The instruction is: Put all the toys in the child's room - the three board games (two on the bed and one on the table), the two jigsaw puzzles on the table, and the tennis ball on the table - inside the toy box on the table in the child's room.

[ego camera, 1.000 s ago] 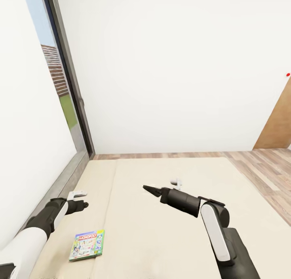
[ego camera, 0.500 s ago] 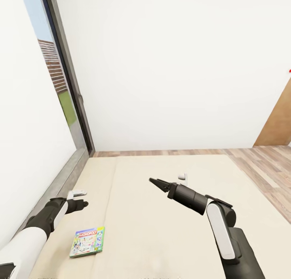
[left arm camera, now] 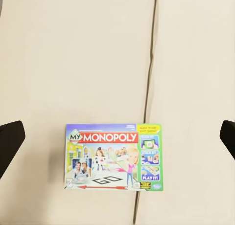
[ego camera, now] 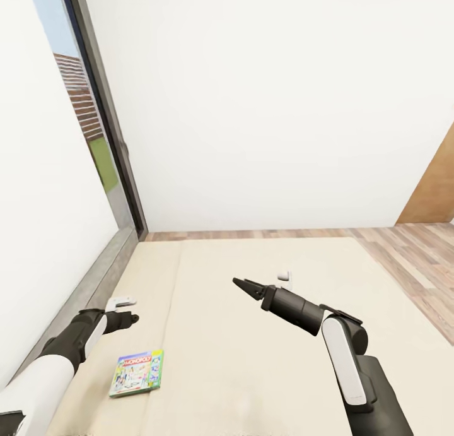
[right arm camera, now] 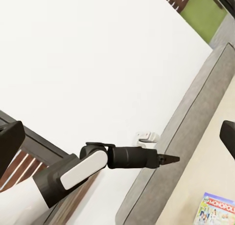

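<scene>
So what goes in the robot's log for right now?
place: bed | Monopoly box: flat on bed | left gripper: open above it | right gripper: empty, over bed

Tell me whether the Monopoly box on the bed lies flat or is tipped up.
Flat. The Monopoly box rests cover-up on the cream bed, its whole printed face showing in the left wrist view, straddling the seam between the mattress halves.

Both arms carry white upper shells over dark grey jointed links. Left arm (ego camera: 60, 354) and right arm (ego camera: 340, 354) each taper into a black forearm with slim black pointed fingers (ego camera: 244, 286).
</scene>
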